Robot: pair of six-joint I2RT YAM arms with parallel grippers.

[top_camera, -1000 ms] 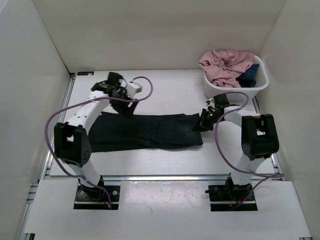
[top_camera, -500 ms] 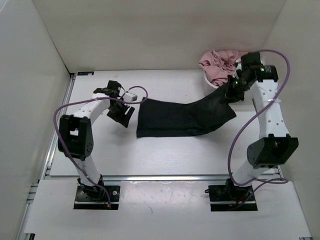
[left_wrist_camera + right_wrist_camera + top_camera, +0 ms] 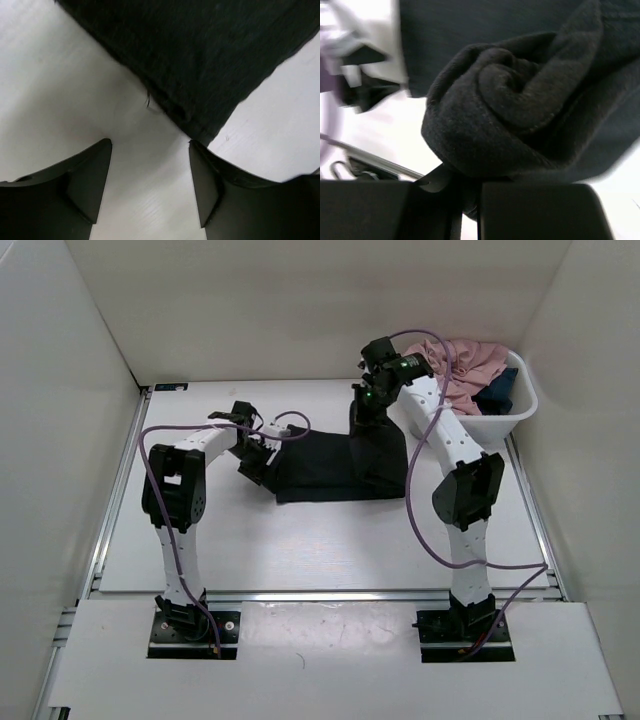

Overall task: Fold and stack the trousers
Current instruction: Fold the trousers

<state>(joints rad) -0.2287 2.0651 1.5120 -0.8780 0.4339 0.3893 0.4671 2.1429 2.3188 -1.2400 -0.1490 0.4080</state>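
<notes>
The black trousers (image 3: 325,468) lie folded short on the middle of the table. Their right end is lifted, and my right gripper (image 3: 364,412) is shut on it above the cloth's far right part. In the right wrist view a bunched roll of the trousers (image 3: 510,115) hangs from the shut right gripper (image 3: 470,186). My left gripper (image 3: 254,462) stands open at the trousers' left edge. In the left wrist view the left gripper (image 3: 150,145) has bare table between its fingers, and a corner of the trousers (image 3: 200,60) ends just by the right fingertip (image 3: 196,150).
A white tub (image 3: 502,426) stands at the back right, holding a pink garment (image 3: 462,362) and a small dark blue garment (image 3: 498,394). White walls close off the back and both sides. A metal rail (image 3: 320,594) runs along the table's near edge.
My right gripper has carried the trousers' end from beside the tub leftward over the middle, shortening the cloth. The left gripper has shifted slightly right, following the left edge.
</notes>
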